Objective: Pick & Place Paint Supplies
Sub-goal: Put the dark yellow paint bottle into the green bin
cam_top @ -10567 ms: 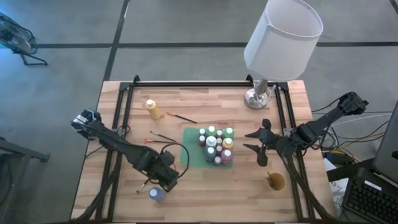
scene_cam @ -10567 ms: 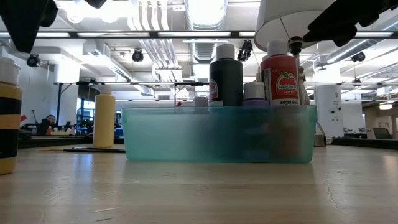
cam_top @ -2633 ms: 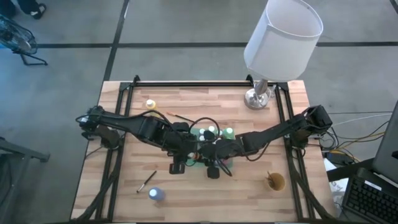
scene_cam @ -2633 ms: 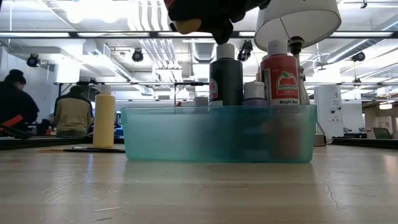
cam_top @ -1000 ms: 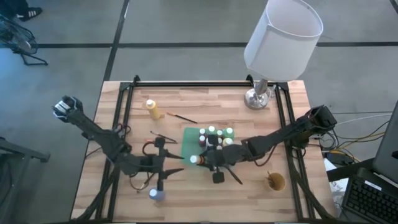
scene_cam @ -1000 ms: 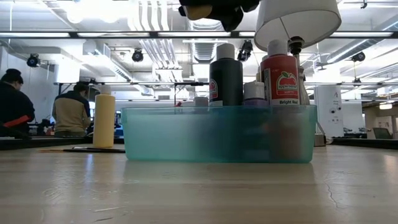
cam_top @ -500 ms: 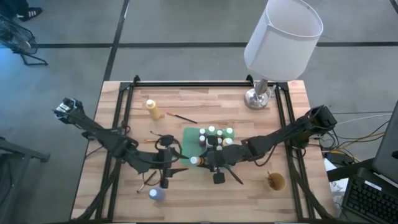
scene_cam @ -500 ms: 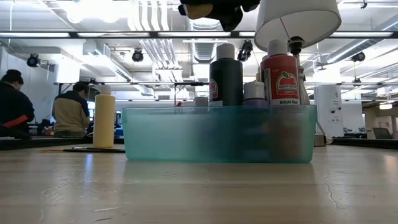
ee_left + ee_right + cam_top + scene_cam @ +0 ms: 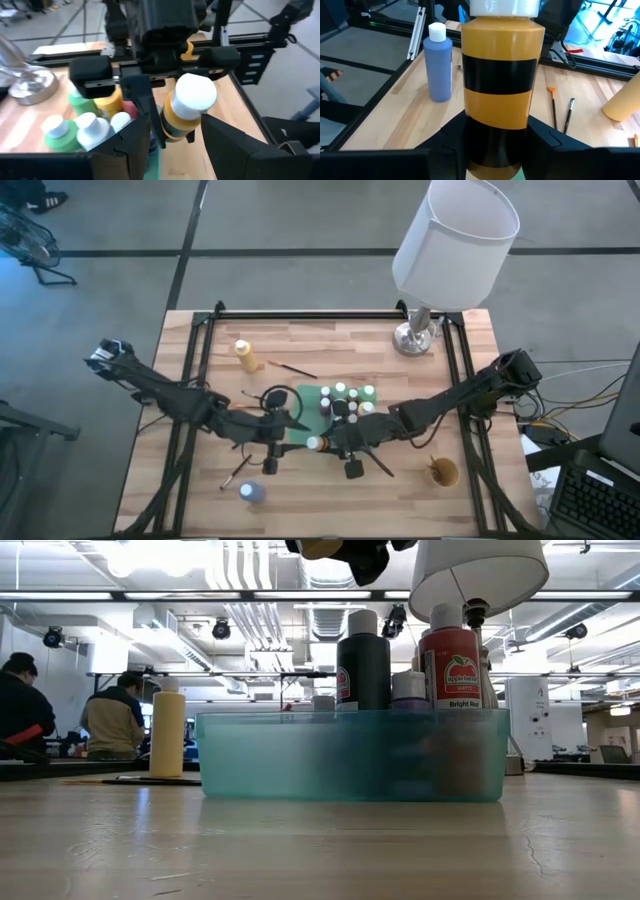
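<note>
While the left gripper [image 9: 283, 423] gapes empty, right jaws clamp the yellow-and-black bottle [image 9: 499, 95].

The table [image 9: 330, 340] was pale wood planks with visible grain and a light satin sheen, framed by matt black metal rails [image 9: 320, 313]. The bin [image 9: 350, 755] was translucent teal plastic, smooth and slightly frosted. The paint bottles [image 9: 450, 670] looked like glossy plastic with paper labels and smooth pale caps. The ochre bottle [image 9: 501, 85] had a smooth, faintly shiny plastic body with black bands. The lamp [image 9: 455, 242] had a matt white shade and a polished metal base. The right gripper [image 9: 495, 145] looked like matt black plastic.
</note>
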Controlling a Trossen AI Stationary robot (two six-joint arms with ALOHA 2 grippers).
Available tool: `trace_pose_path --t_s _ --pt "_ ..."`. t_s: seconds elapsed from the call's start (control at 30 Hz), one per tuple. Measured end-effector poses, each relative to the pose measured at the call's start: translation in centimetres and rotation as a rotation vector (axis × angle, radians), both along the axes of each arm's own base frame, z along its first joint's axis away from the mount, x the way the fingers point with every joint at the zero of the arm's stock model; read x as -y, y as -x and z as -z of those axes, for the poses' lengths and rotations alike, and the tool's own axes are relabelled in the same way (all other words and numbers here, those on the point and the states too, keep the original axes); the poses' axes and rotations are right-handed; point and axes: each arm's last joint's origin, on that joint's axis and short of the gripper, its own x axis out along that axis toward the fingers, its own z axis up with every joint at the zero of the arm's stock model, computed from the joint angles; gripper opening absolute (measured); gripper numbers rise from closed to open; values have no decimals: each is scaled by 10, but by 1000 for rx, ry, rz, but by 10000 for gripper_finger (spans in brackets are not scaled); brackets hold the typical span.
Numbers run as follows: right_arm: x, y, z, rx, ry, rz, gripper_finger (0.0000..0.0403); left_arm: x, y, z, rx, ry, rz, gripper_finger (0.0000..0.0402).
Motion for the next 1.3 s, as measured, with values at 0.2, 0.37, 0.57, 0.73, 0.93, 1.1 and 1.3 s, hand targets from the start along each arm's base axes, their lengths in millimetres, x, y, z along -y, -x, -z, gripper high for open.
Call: trace_pose_path --t_s 0.2,0.37,0.57,0.73,0.93,1.1,1.3 --pt "0 0 0 1 0 2 126 -1 -9 4 2 23 50 181" --pt "0 0 0 1 1 0 117 0 -12 3 29 2 74 181" --pt "1 0 0 0 1 2 126 -1 -13 1 43 1 73 181" --pt "0 0 0 -1 2 2 123 -1 -16 -1 46 -6 69 181" --pt "0 0 0 0 5 1 118 1 -26 5 24 -31 76 181" --pt "0 0 1 -8 7 1 127 2 -27 1 37 -47 88 181" --pt "0 0 1 -11 8 1 117 2 -27 -1 14 -50 94 180"
